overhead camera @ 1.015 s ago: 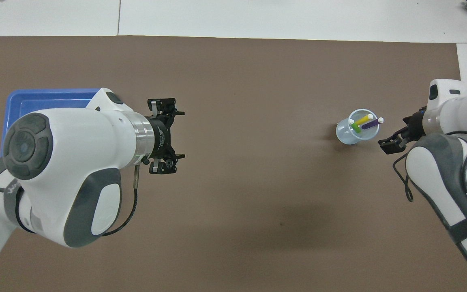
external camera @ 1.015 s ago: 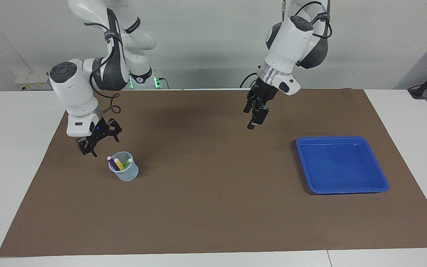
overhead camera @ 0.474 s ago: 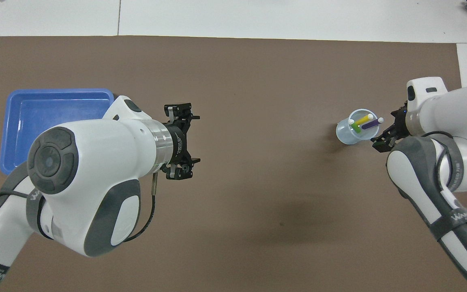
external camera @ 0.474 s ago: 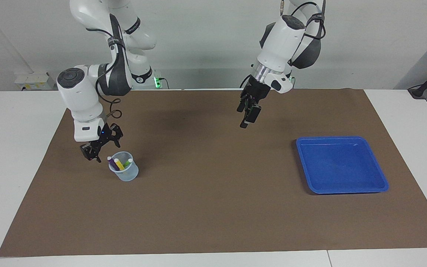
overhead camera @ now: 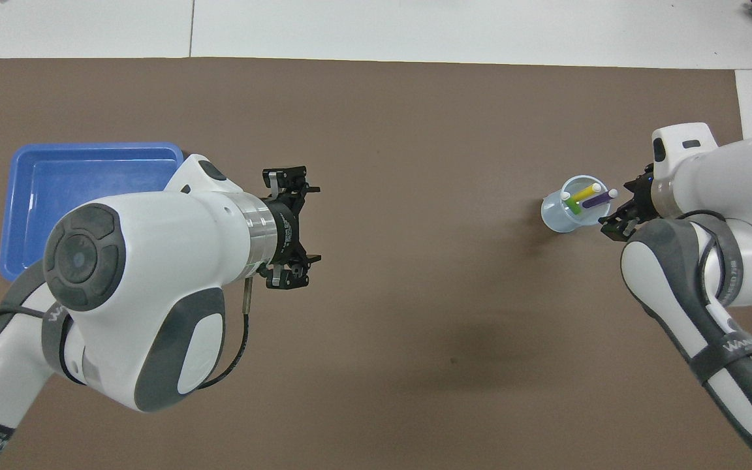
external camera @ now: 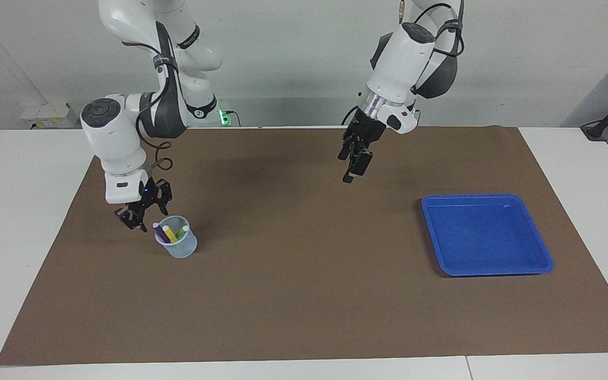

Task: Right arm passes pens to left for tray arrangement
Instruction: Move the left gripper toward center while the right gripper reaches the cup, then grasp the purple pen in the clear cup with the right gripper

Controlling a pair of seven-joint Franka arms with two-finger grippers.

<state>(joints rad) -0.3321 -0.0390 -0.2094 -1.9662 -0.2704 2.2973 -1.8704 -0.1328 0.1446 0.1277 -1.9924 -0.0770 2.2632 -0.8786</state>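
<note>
1. The right claw (external camera: pixel 136 217) hangs low, just beside the clear cup (external camera: pixel 178 244), by the purple pen's (external camera: pixel 159 231) white tip. Its fingers are apart. It holds nothing yet.
2. The purple pen, the yellow pen (external camera: pixel 169 234) and the green pen (external camera: pixel 182 231) all lean in the cup.
3. To do this well, I think the right claw should pinch only the purple pen near its top, then lift straight up so the cup does not tip.
4. The left claw (external camera: pixel 355 164) waits, spread apart, in the air over the brown mat (external camera: pixel 293 295) on the bench.
5. The blue tray (external camera: pixel 486 235) lies below the left claw, out toward the left arm's end of the bench, with nothing in it.
</note>
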